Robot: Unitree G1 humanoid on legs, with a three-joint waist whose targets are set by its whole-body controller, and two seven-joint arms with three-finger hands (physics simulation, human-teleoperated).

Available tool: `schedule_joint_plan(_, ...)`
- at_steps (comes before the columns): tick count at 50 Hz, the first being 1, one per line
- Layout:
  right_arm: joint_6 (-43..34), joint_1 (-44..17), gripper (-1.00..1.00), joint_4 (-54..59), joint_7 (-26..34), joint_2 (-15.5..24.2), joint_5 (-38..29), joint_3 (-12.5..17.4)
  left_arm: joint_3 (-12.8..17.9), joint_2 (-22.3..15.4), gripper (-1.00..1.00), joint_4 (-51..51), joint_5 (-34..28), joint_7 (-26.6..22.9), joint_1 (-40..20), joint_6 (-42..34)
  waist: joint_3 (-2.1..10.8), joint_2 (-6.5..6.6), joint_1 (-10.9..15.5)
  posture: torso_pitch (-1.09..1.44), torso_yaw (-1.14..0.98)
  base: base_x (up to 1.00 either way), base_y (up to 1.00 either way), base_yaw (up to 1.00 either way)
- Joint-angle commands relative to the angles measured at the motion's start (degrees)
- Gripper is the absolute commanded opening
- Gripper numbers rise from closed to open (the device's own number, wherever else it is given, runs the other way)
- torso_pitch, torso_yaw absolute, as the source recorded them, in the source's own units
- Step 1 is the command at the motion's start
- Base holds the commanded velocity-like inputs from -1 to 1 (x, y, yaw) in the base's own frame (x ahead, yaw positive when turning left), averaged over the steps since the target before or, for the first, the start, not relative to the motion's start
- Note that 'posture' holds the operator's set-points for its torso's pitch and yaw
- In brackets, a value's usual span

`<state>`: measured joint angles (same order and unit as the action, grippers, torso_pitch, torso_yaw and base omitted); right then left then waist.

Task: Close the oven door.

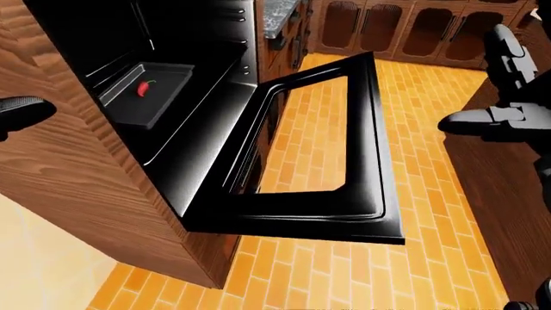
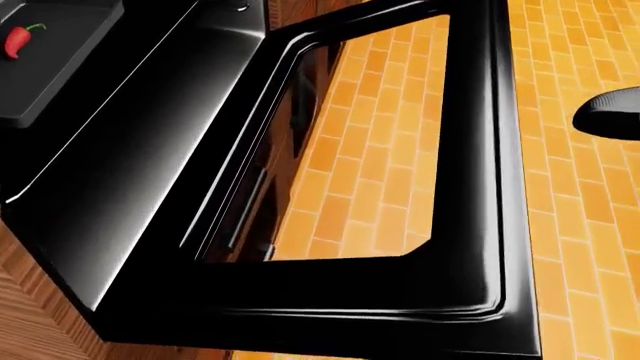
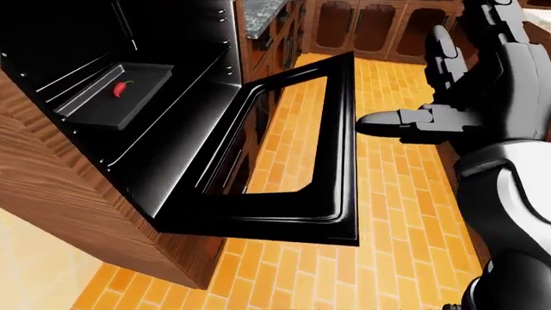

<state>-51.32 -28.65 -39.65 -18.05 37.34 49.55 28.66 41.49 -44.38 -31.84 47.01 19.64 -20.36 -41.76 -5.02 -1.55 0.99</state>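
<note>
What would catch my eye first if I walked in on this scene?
The big black oven door hangs wide open over the orange brick floor, filling the middle of each view. A red chili pepper lies on a dark tray inside the oven, upper left. The robot's right hand, fingers open, hovers right of the door.

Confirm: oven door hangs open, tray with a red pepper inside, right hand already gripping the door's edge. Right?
Not quite. The oven door is open and the tray holds the red pepper, but the right hand is not gripping the edge. The right-eye view shows it open and clear of the door, to the right of it.
</note>
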Motion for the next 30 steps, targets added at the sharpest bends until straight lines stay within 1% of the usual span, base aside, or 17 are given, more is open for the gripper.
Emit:
schedule_joint_plan(1, 1.7, -1.9, 1.0, 0.0, -1.1, 1.6, -1.7, 0.8, 0.9, -1.7, 1.0, -1.0, -0.3, -0.4, -1.6, 2.5, 1.46, 0.57, -0.1, 0.0, 0.0, 0.0, 0.0, 0.0)
schedule_joint_plan(5, 2.4, -3.1, 1.0, 1.4, -1.0, 2.2, -6.2, -0.8, 0.6, -1.8, 1.0, -0.6, -2.3, -0.7, -1.5, 3.2, 1.77, 1.32, -0.2, 0.0, 0.0, 0.0, 0.0, 0.0)
schedule_joint_plan(8, 2.0, -4.5, 1.0, 2.5, -1.2, 2.0, -8.2, -0.2, 0.5, -1.8, 1.0, -0.8, -4.3, -1.2, -1.4, 3.8, 1.92, 1.7, -0.4, 0.0, 0.0, 0.0, 0.0, 0.0)
schedule_joint_plan(11, 1.6, -6.7, 1.0, 4.2, -3.6, 1.8, -8.3, 0.6, 0.8, -1.7, 1.0, -0.6, -4.9, -1.7, -1.5, 3.6, 2.06, 1.95, -0.5, 0.0, 0.0, 0.0, 0.0, 0.0)
schedule_joint_plan(13, 3.9, -6.7, 1.0, 4.6, -2.7, 2.8, -9.4, 0.5, 1.5, -1.7, 1.0, -0.5, -3.7, -1.5, -1.8, 2.6, 2.06, 2.02, -0.5, 0.0, 0.0, 0.0, 0.0, 0.0)
schedule_joint_plan(14, 6.9, -6.9, 1.0, 5.5, -2.9, 2.9, -11.9, 0.1, 1.6, -1.8, 1.0, -0.6, -3.2, -1.3, -1.8, 2.3, 2.08, 2.04, -0.5, 0.0, 0.0, 0.0, 0.0, 0.0)
schedule_joint_plan(15, 5.8, -6.5, 1.0, 5.8, -1.9, 3.7, -11.3, 0.2, 1.7, -1.8, 1.0, -0.6, -2.7, -1.0, -1.8, 2.1, 2.0, 2.09, -0.5, 0.0, 0.0, 0.0, 0.0, 0.0)
schedule_joint_plan(16, 7.2, -5.4, 1.0, 5.8, 0.3, 4.7, -13.4, -0.6, 1.8, -1.9, 1.0, -0.6, -2.4, -0.8, -1.7, 1.9, 2.03, 2.1, -0.6, 0.0, 0.0, 0.0, 0.0, 0.0)
schedule_joint_plan(19, 4.4, -5.2, 1.0, 6.3, 2.1, 4.3, -12.7, 0.1, 2.1, -2.3, 1.0, -0.5, -1.2, -0.2, -1.7, 1.6, 2.03, 2.04, -0.7, 0.0, 0.0, 0.0, 0.0, 0.0)
schedule_joint_plan(20, 2.2, -6.0, 1.0, 6.8, 1.3, 3.5, -10.5, 1.0, 2.3, -2.5, 1.0, -0.5, -0.9, 0.1, -1.7, 1.6, 2.05, 2.0, -0.7, 0.0, 0.0, 0.0, 0.0, 0.0)
schedule_joint_plan(21, 3.2, -6.8, 1.0, 8.0, -0.7, 3.0, -11.7, 0.8, 2.4, -2.6, 1.0, -0.4, -0.6, 0.2, -1.7, 1.6, 2.11, 2.01, -0.7, 0.0, 0.0, 0.0, 0.0, 0.0)
schedule_joint_plan(22, 2.9, -7.1, 1.0, 8.8, -1.5, 3.6, -12.6, 0.3, 2.5, -2.8, 1.0, -0.2, -0.4, 0.5, -1.6, 1.7, 2.08, 2.02, -0.8, 0.0, 0.0, 0.0, 0.0, 0.0)
schedule_joint_plan(23, 3.4, -7.3, 1.0, 9.2, -1.0, 3.5, -12.5, 0.1, 2.5, -2.9, 1.0, -0.2, -0.2, 0.6, -1.6, 1.8, 2.1, 2.01, -0.8, 0.0, 0.0, 0.0, 0.0, 0.0)
schedule_joint_plan(24, 4.2, -6.5, 1.0, 9.5, 1.3, 3.8, -12.7, -0.7, 2.6, -3.2, 1.0, -0.1, -0.1, 0.7, -1.5, 1.8, 2.13, 2.01, -0.8, 0.0, 0.0, 0.0, 0.0, 0.0)
schedule_joint_plan(27, 7.4, -5.2, 1.0, 9.8, 3.7, 2.6, -16.5, -1.4, 3.0, -4.1, 1.0, 0.0, -0.3, 0.7, -1.3, 2.4, 2.04, 2.0, -0.8, 0.0, 0.0, 0.0, 0.0, 0.0)
schedule_joint_plan(28, 3.7, -6.0, 1.0, 10.8, 2.8, 1.8, -13.8, 0.1, 3.1, -4.5, 1.0, 0.0, -0.7, 0.6, -1.3, 2.6, 2.05, 2.0, -0.8, 0.0, 0.0, 0.0, 0.0, 0.0)
schedule_joint_plan(30, 4.2, -5.3, 1.0, 12.4, 4.7, 2.5, -13.5, 0.7, 3.5, -5.2, 1.0, 0.3, -1.3, 0.2, -1.3, 3.0, 2.22, 1.99, -0.9, 0.0, 0.0, 0.0, 0.0, 0.0)
